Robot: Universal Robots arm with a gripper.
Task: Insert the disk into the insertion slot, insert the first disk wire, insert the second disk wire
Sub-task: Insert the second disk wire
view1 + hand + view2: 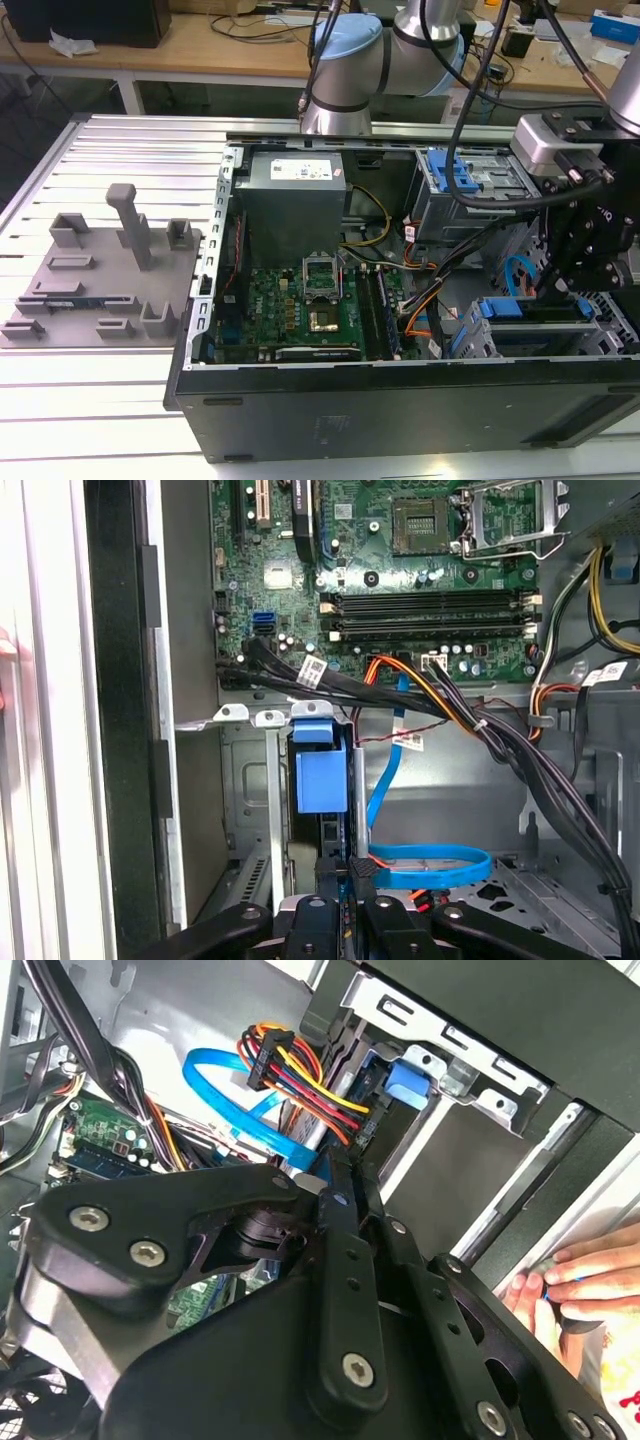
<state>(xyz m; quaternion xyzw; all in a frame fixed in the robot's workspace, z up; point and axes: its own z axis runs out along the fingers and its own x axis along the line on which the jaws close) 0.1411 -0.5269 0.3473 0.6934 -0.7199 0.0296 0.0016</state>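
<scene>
The robot arm [370, 60] bends over and reaches down. Its black claw [560, 290] points downward, fingers [345, 1260] pressed close together. A person's hand [570, 1280] rests nearby.

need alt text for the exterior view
An open computer case lies on a slatted metal table, green motherboard exposed. The arm's black gripper hangs over the blue-framed disk at the exterior view's right.

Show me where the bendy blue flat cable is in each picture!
Exterior view: the blue cable loops at the exterior view's right, beside the black gripper, above the disk.
Second wrist view: it curves behind the bundle of red, yellow and orange wires.
First wrist view: it loops just past the gripper.
Shared landmark: the green motherboard.
</scene>
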